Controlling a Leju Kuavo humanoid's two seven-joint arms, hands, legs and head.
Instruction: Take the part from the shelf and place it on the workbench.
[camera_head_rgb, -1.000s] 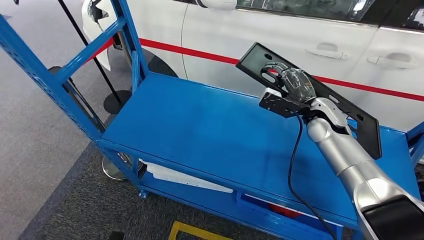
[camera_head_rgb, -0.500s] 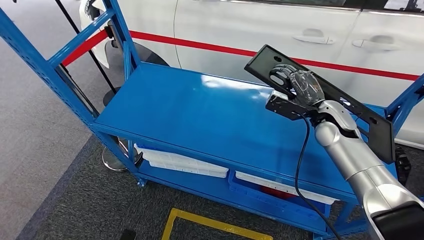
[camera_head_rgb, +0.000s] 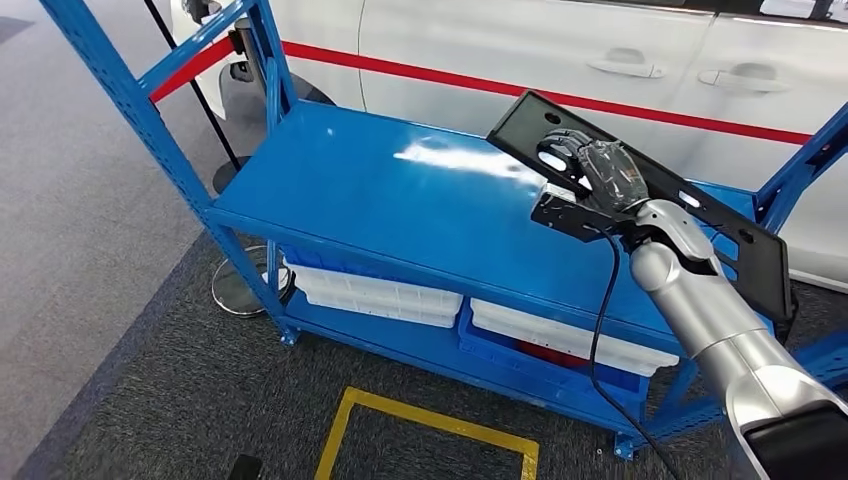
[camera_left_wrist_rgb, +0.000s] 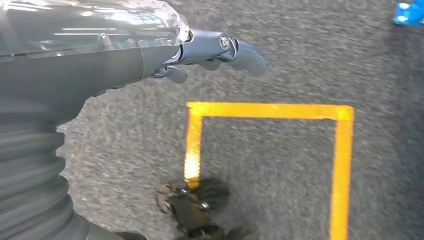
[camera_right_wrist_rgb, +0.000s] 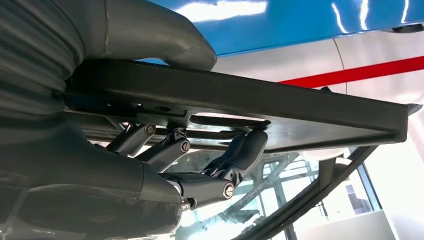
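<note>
Right hand (camera_head_rgb: 590, 170) clamps black part (camera_head_rgb: 735, 250) upper right, thumb over fingers; looks rigid, flat, long overhang. Left hand (camera_left_wrist_rgb: 150, 47) empty, fingers loose.

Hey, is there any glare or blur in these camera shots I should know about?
Head view: sharp, with a white glare patch on the blue shelf top. Left wrist view: the carpet and yellow floor marking are soft with blur behind the left hand. Right wrist view: bright reflections on the blue surface; the black part and right hand look dark against them.

One black part (camera_head_rgb: 700, 215), two white bins (camera_head_rgb: 375, 292), one shelf (camera_head_rgb: 400, 200).
</note>
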